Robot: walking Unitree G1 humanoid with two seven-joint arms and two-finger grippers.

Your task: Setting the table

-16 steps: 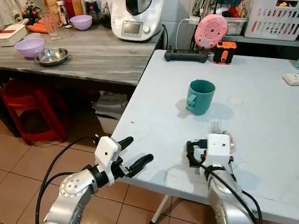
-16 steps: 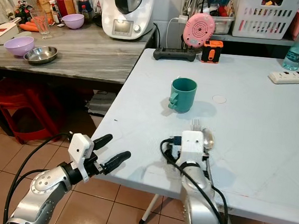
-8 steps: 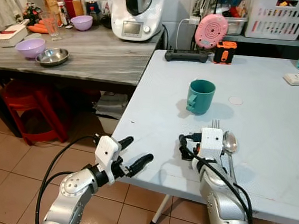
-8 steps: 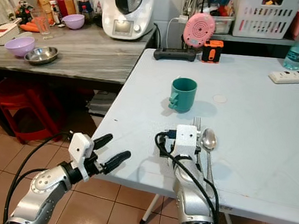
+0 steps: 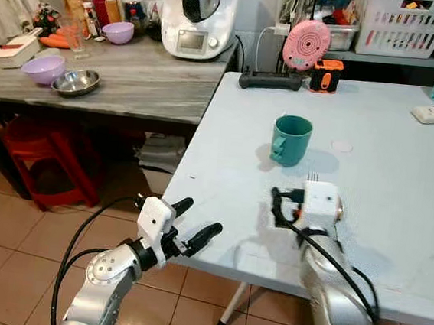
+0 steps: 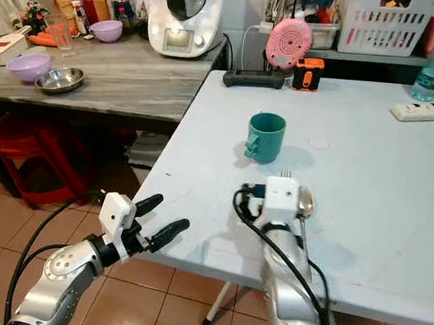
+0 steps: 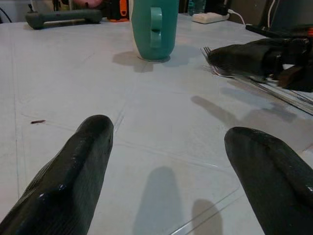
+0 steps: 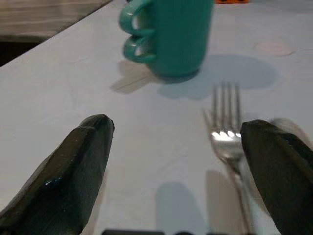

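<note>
left claw point(image 5: 193, 225) spread, right claw point(image 8: 181, 166) (likewise) spread

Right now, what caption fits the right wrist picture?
Open right end effector over the white table, facing a teal mug and a fork.

One teal mug point(image 5: 291, 139), one fork point(image 8: 228, 134), one spoon point(image 6: 305, 203), two purple bowls point(image 5: 43, 68).

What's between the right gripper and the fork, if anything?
Nothing visible. The right gripper is open just above the white table, and the fork lies flat by one finger, tines toward the green mug. The spoon lies beside the fork on the far side; the mug stands apart beyond the tines.
</note>
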